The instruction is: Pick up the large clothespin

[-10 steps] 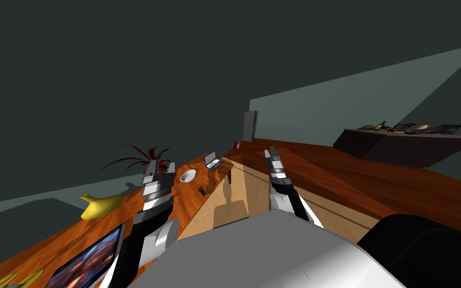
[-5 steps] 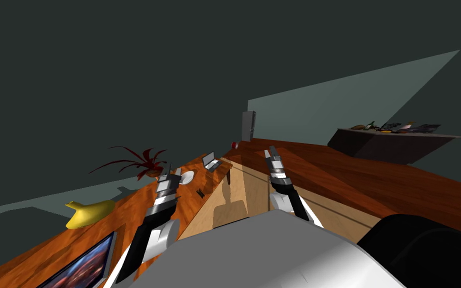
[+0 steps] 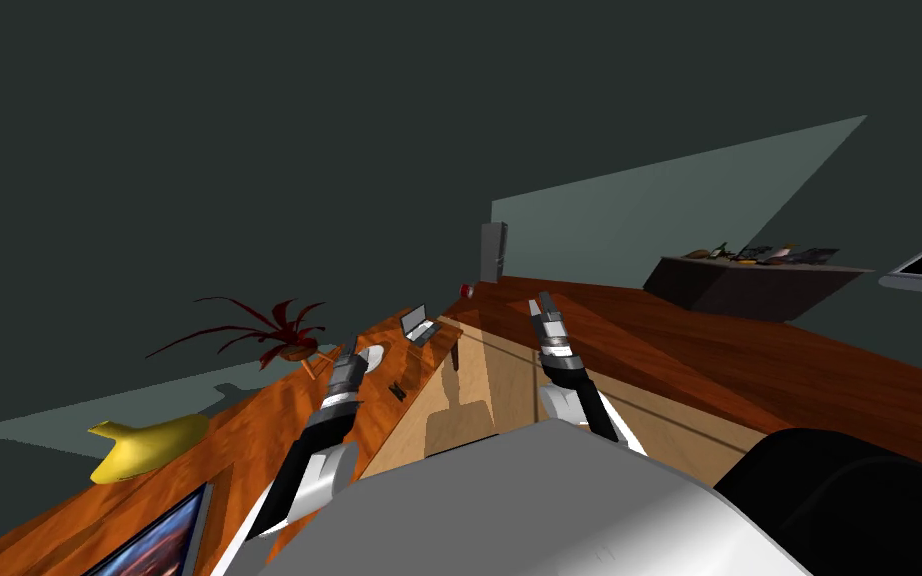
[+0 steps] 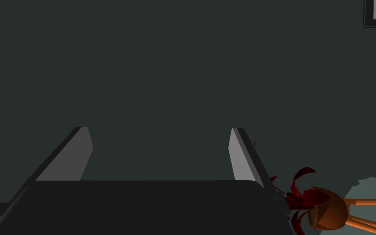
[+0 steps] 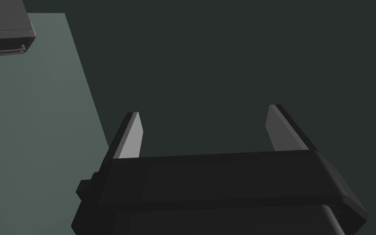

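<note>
A small dark clothespin [image 3: 399, 389] lies on the wooden table [image 3: 249, 440], near its inner edge. My left gripper [image 3: 348, 352] hovers over the table just left of the clothespin, close to a white bowl [image 3: 377, 357]. In the left wrist view my left gripper [image 4: 160, 129] stands open with nothing between its fingers [image 4: 240, 155], facing the dark wall. My right gripper [image 3: 545, 301] is raised over the floor to the right of the table. In the right wrist view my right gripper [image 5: 204, 111] is open and empty.
On the table are an open laptop [image 3: 421, 325], a yellow banana-shaped thing [image 3: 144, 447] and a screen [image 3: 154, 535]. A red-leaved plant [image 3: 274, 330] in a brown pot [image 4: 326, 208] stands on the table. A dark shelf [image 3: 749, 285] with several items hangs far right.
The whole head view has slid left, so I have turned. My left arm has lowered and stretched forward over the table towards the bowl. The right arm has held still.
</note>
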### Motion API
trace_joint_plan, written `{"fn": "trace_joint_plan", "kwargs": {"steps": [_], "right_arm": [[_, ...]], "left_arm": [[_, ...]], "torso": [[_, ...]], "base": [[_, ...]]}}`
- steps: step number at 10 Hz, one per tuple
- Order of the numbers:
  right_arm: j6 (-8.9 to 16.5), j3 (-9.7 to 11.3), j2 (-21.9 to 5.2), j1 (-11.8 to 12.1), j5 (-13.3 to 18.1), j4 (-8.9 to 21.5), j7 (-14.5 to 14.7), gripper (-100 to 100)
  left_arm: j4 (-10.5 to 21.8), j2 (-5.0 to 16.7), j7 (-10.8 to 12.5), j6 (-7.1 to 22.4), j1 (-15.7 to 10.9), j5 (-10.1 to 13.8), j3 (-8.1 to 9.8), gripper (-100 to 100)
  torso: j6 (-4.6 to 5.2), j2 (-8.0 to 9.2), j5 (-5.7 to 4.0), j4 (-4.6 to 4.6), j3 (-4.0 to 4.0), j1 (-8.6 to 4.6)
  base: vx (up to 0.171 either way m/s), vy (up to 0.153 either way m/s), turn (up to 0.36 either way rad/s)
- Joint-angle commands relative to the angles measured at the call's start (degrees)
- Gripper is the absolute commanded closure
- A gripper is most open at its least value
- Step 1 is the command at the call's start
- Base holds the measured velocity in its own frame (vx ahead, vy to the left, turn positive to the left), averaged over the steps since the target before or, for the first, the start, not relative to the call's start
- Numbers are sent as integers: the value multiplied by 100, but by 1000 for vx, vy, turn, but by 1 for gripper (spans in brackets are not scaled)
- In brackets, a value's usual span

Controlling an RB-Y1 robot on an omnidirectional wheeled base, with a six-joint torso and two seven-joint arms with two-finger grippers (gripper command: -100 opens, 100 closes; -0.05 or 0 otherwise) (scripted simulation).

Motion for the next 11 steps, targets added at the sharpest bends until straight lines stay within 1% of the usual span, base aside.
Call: {"fn": "trace_joint_plan", "kwargs": {"steps": [1,2,3,4,5,6,7,8,9,10,11], "right_arm": [[0,0,0,0,0,0,0,0],[0,0,0,0,0,0,0,0],[0,0,0,0,0,0,0,0],[0,0,0,0,0,0,0,0],[0,0,0,0,0,0,0,0],[0,0,0,0,0,0,0,0],[0,0,0,0,0,0,0,0],[0,0,0,0,0,0,0,0],[0,0,0,0,0,0,0,0],[0,0,0,0,0,0,0,0],[0,0,0,0,0,0,0,0]], "left_arm": [[271,152,-140,286,-72,166,27,-100],[271,152,-140,339,-72,166,27,-100],[540,272,-278,536,-123,303,28,-100],[540,272,-278,581,-123,303,28,-100],[747,389,-419,793,-175,442,28,-100],[818,389,-419,827,-175,442,28,-100],[1009,501,-564,1028,-227,582,27,-100],[1104,501,-564,1076,-227,582,27,-100],[1349,606,-712,1250,-280,722,25,-100],[1397,606,-712,1327,-280,722,25,-100],[1557,702,-863,1551,-333,860,21,-100]], "torso": [[0,0,0,0,0,0],[1,-2,0,0,-1,0],[0,-1,0,0,-1,-1],[1,-1,0,0,0,0],[0,-1,0,0,-1,0],[2,-2,0,-1,-1,0],[0,-1,0,0,-1,0],[1,-4,0,-1,-2,1],[0,-3,0,-1,-2,0],[1,-4,0,-1,-2,0],[0,-2,0,-1,-2,0]], "base": [[28,0,-84],[22,3,-34],[26,1,-79],[23,3,-48],[26,3,-94],[25,5,-48],[32,5,-99],[27,6,-54],[32,3,-90],[28,6,-65],[33,6,-118]]}}
